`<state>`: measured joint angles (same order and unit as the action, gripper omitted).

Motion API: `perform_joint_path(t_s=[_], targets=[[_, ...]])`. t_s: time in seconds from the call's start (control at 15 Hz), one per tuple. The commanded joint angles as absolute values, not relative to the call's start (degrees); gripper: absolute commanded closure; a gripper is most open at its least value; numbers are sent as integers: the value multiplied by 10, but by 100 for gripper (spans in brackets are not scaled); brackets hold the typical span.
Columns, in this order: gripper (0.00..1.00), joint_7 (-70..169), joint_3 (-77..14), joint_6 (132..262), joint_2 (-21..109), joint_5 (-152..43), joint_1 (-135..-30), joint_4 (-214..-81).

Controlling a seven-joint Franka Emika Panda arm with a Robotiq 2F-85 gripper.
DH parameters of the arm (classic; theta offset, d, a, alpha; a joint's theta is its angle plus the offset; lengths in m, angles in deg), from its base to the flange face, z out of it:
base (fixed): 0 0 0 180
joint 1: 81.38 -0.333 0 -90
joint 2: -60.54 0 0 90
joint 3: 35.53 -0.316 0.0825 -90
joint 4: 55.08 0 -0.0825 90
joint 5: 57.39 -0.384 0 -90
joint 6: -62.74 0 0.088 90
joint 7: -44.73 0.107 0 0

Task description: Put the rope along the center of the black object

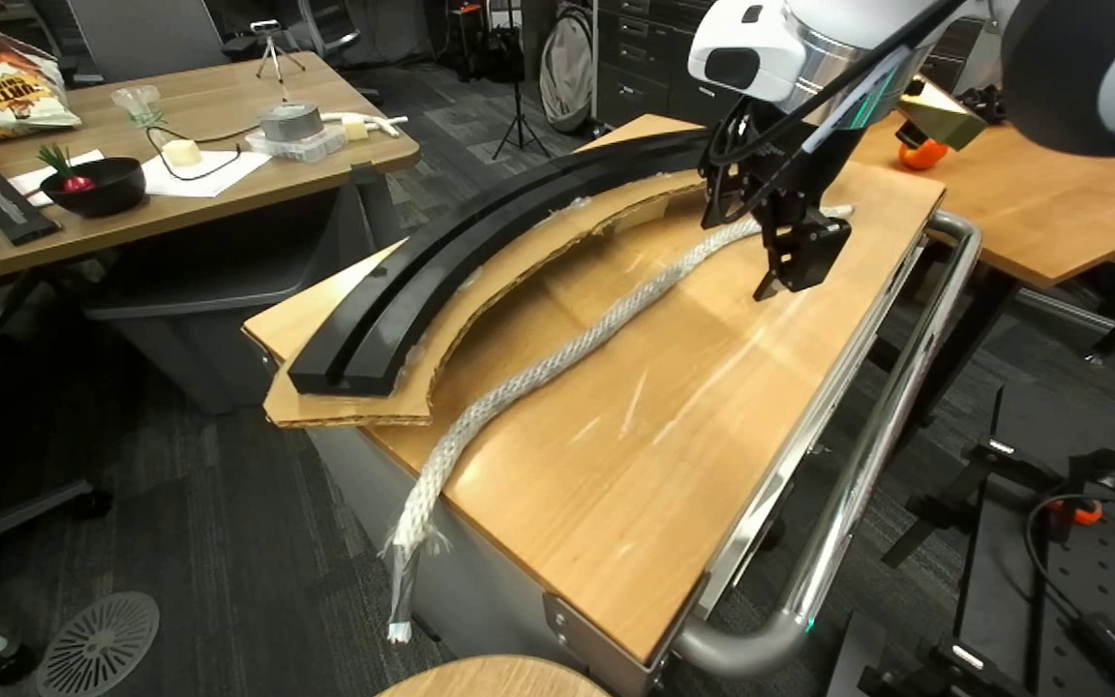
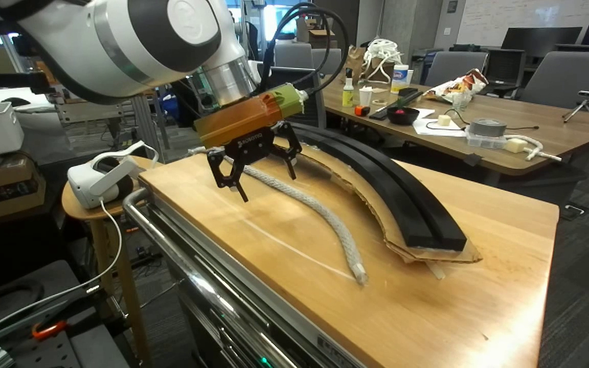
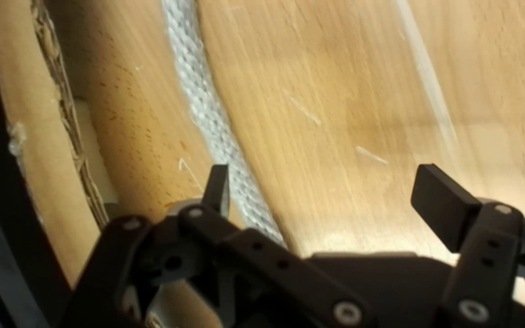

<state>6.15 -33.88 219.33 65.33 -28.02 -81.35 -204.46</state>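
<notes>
- Pale, scratched wood makes up the tabletop that carries the work.
- Gripper: jaws spread wide, holding nothing, apparently raised above the wood.
- Likely step: picking up the rope. To do it well, shift towards the card until the gap centres on the rope, and turn the wrist so the jaws will close squarely across it.
- Then come straight down, tips almost brushing the wood, before closing; too high a pinch could let the soft braid slip.
- Against the jaws, the rope lies below and off-centre: in the wrist view it runs just inside the finger nearer the card. How far below is hard to tell.
- Rope end hangs past the tabletop's edge in an exterior view, so a slow lift should suit.
- Arc sits on the card beyond, no rope seen along its centre; laying from one end looks best.
- Desk, well apart, behind.
</notes>
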Motion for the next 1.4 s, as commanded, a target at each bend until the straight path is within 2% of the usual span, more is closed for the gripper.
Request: perform_joint_path(t_s=[0.0,0.27,0.4,0.6,1.07,1.13,1.33], targets=[[0,59,-341,2192,654,-282,-812,-2044],[0,60,-341,2192,654,-282,-812,-2044],[0,-60,-351,2179,623,-397,-851,-2025],[0,-66,-375,2140,594,-402,-858,-1981],[0,-68,-346,2071,625,-399,-812,-1937],[0,-73,-357,2100,604,-406,-822,-1945],[0,-73,-344,2083,614,-405,-808,-1940]])
